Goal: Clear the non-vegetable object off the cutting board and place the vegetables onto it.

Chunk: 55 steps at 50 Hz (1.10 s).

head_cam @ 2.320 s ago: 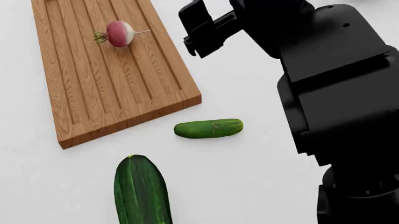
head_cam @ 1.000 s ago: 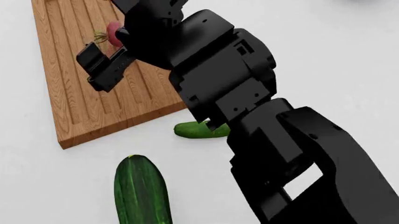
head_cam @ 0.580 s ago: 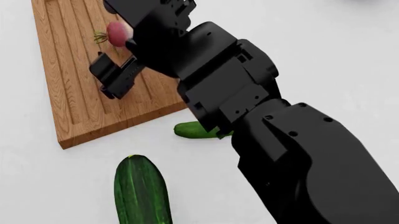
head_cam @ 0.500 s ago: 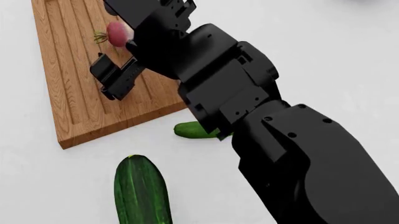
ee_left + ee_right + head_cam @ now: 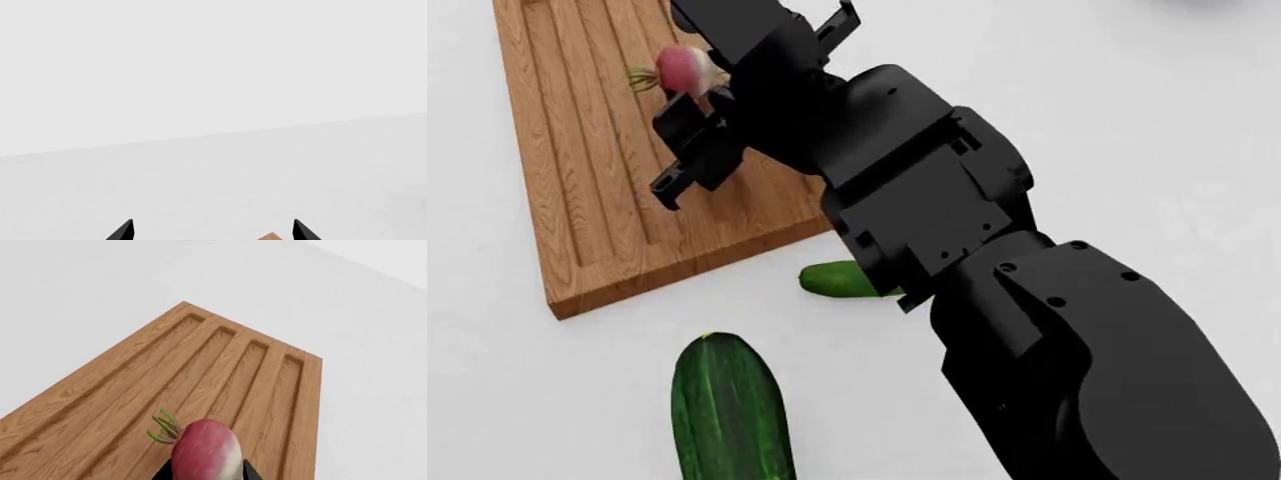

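Note:
The non-vegetable object, a pink-red radish (image 5: 681,66) with a green stem, lies on the cutting board (image 5: 587,190) near its far part. In the right wrist view the radish (image 5: 203,450) fills the gap between my right gripper's (image 5: 205,474) two black tips, which press against its sides. The large dark-green cucumber (image 5: 730,415) lies on the white table in front of the board. The small cucumber (image 5: 831,280) lies beside the board's near corner, half hidden by my right arm (image 5: 908,200). My left gripper (image 5: 213,231) is open over bare table.
The white table surrounds the board on all sides. My right arm reaches across the board's near right corner. A small corner of the board (image 5: 270,236) shows at the edge of the left wrist view.
My right arm swung in from the right across the board and brought its gripper down to the radish. It now covers half of the small cucumber. The radish and cucumbers lie where they did.

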Tool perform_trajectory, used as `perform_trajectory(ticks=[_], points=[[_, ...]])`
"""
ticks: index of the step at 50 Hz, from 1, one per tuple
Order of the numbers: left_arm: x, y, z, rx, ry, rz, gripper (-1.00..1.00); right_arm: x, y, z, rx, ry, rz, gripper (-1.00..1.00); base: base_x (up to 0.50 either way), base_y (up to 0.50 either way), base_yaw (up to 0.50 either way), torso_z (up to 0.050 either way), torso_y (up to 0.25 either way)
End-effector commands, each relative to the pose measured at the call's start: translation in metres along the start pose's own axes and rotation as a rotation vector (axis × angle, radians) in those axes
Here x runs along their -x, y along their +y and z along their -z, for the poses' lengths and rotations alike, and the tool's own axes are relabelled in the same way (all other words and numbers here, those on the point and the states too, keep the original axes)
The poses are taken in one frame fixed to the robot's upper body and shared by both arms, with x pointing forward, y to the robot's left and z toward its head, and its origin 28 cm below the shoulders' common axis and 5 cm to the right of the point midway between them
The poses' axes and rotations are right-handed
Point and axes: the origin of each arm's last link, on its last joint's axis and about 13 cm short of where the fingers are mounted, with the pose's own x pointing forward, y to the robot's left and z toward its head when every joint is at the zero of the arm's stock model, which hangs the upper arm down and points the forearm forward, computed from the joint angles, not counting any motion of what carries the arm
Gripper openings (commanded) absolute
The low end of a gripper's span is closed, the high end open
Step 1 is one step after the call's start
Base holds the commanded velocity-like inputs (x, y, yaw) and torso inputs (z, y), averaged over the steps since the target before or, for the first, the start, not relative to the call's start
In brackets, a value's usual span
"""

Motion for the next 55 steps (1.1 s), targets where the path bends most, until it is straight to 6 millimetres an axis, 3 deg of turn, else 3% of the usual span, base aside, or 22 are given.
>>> perform_trajectory(ticks=[1,7,13,24,38,55], points=[[0.001,-0.001,-0.003,0.000,-0.005,0.005,1.00,0.000,0.000,0.015,0.042,0.062,-0.007,-1.00,0.00,0.00,0.00,0.000,0.000],[0.003,0.000,-0.003,0.000,-0.006,0.006,1.00,0.002,-0.005,0.009,0.057,0.056,0.006,-1.00,0.00,0.00,0.00,0.000,-0.002],[0.004,0.000,-0.004,0.000,-0.009,0.004,1.00,0.014,-0.026,-0.015,0.070,0.048,0.074,-1.00,0.00,0.00,0.00,0.000,0.000],[0.004,-0.002,-0.006,0.001,-0.014,0.012,1.00,0.038,-0.061,-0.034,0.050,0.041,0.200,-1.00,0.00,0.00,0.00,0.000,0.000],[0.003,-0.003,-0.008,0.003,-0.020,0.023,1.00,0.074,-0.090,-0.013,-0.009,0.136,0.369,-1.00,0.00,0.00,0.00,0.000,0.000],[0.001,-0.004,-0.007,0.004,-0.022,0.032,1.00,0.092,-0.103,0.027,-0.072,0.253,0.523,-1.00,0.00,0.00,0.00,0.000,0.000]])
